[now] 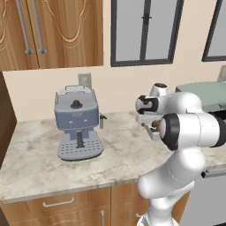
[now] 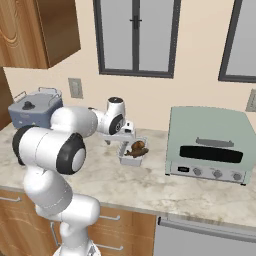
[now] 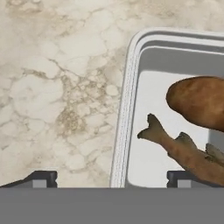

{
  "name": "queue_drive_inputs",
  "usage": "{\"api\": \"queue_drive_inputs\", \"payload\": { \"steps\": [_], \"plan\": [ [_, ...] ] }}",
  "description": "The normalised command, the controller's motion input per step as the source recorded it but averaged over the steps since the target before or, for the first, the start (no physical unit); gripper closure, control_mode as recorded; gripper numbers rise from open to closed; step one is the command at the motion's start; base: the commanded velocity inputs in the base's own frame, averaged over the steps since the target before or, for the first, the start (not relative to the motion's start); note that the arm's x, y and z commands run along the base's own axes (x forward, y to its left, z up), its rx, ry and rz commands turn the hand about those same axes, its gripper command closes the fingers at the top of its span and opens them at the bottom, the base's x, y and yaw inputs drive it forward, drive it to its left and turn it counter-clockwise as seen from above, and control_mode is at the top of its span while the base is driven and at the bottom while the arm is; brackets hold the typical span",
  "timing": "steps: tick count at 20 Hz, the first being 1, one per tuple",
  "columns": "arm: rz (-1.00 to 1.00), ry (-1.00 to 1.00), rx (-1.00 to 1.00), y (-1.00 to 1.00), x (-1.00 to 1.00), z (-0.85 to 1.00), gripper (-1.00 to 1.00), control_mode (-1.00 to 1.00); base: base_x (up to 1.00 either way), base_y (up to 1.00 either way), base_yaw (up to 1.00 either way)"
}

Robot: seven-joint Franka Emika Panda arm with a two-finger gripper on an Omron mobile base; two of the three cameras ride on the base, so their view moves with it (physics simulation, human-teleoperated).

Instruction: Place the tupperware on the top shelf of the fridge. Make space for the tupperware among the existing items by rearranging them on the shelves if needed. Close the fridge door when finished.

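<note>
The tupperware (image 2: 135,152) is a small whitish tub with brown lumpy food, standing on the marble counter (image 2: 150,185) left of the toaster oven. My gripper (image 2: 116,144) hangs just above its left end, pointing down. In the hand view my gripper (image 3: 111,179) is open, one fingertip (image 3: 41,178) over bare counter and the other inside the tupperware (image 3: 151,100), so the tub's side wall lies between them. Nothing is held. A sliver of the tub's brown food (image 1: 155,128) peeks out beside my forearm. The fridge, its shelves and the existing items are out of view.
A grey-blue coffee machine (image 1: 78,123) stands on the counter to the left. A pale green toaster oven (image 2: 210,145) stands right of the tub. Wooden wall cabinets (image 1: 53,31) hang above, with windows (image 2: 135,35) behind the counter. Bare counter lies in front of the tub.
</note>
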Motion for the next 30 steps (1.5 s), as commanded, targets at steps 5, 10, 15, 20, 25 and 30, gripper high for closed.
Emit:
{"api": "queue_drive_inputs", "payload": {
  "steps": [5,10,15,20,25,30],
  "plan": [
    [0.02,0.0,0.0,-0.09,0.17,-0.41,-1.0,-1.0,0.0,0.0,0.0],
    [0.02,0.0,0.03,-0.14,0.26,-0.19,-1.0,-1.0,0.0,0.0,0.0],
    [0.02,0.0,0.03,0.0,0.33,-0.24,-1.0,-1.0,0.0,0.0,0.0],
    [0.01,0.0,0.02,0.0,0.34,-0.28,-1.0,-1.0,0.0,0.0,0.0],
    [0.04,0.0,0.0,0.02,0.06,-0.52,1.0,-1.0,0.0,0.0,0.0],
    [0.04,-0.02,0.0,0.06,-0.06,-0.75,1.0,-1.0,0.0,0.0,0.0]
  ]
}}
